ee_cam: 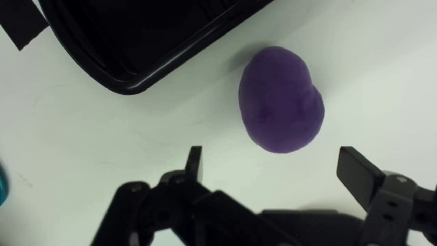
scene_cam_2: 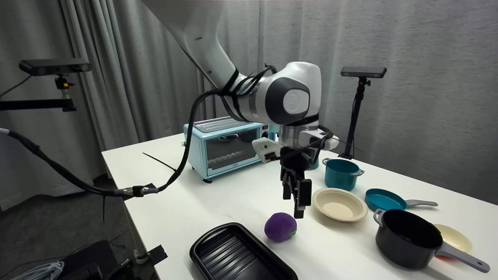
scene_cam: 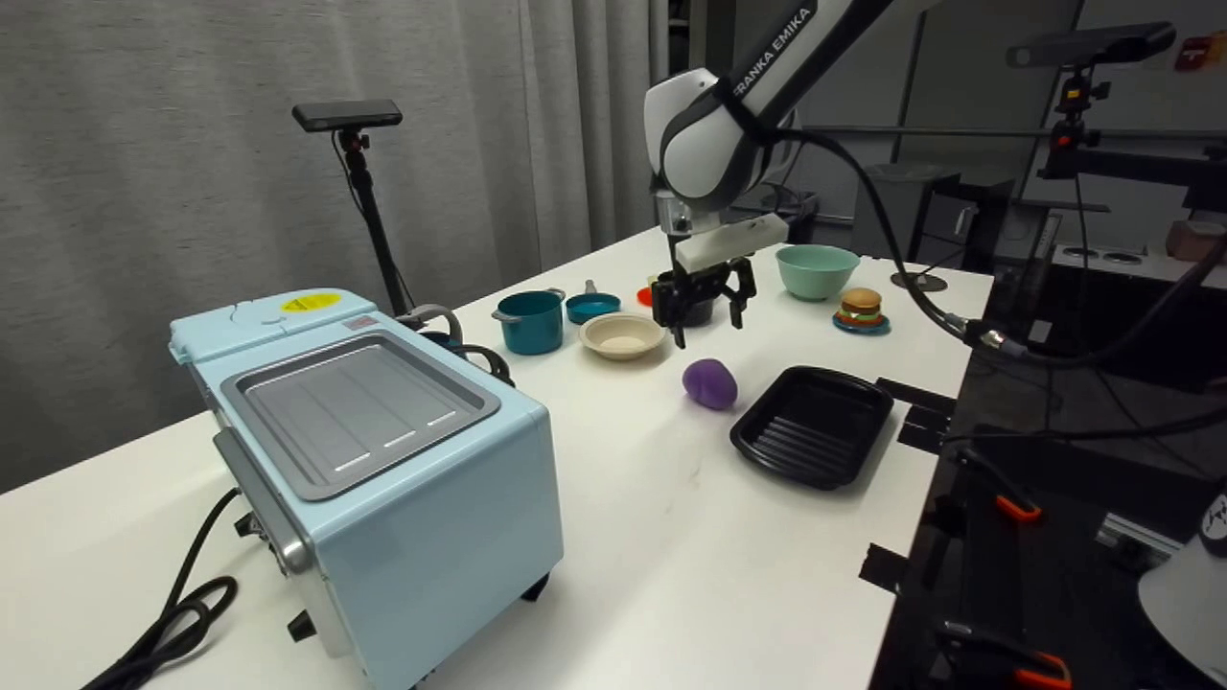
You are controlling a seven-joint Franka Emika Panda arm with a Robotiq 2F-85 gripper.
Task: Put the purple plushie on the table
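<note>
- Left and lower left, in an exterior view: a light blue toaster oven (scene_cam: 451, 537) stands on the white counter (scene_cam: 633, 594), a grey metal pan (scene_cam: 364, 412) on its top; a black cord (scene_cam: 192, 613) lies in loops by the lower left corner.
- Upper left: a dark camera (scene_cam: 347, 115) tops a black stand (scene_cam: 377, 230) before a grey curtain (scene_cam: 173, 144).
- Left of centre: a teal pot (scene_cam: 533, 324), a teal skillet (scene_cam: 592, 307) beside it, then a beige bowl (scene_cam: 621, 337), set a bit lower in the frame.
- Centre: the tool (scene_cam: 708, 329) points down from the white arm (scene_cam: 703, 153), its fingers spread wide, holding nothing.
- Just right of centre: the purple plushie (scene_cam: 710, 384) rests on the counter, below the tool and clear of its fingers. A small green patch (scene_cam_2: 292, 233) shows on it in an exterior view.
- Further right: a black ridged tray (scene_cam: 813, 426) lies near the plushie, a strip of counter between them.
- Right and higher up: a mint green bowl (scene_cam: 817, 273), then a toy burger (scene_cam: 860, 305) on a small blue plate (scene_cam: 868, 329).
- Upper right: another camera (scene_cam: 1091, 46) on a dark mount.
- Wrist view, left to right: the black tray runs off the upper left, one finger stands low in the frame near the middle, the plushie fills the upper area right of centre, and the opposite finger reaches in at lower right, well apart from the first.
</note>
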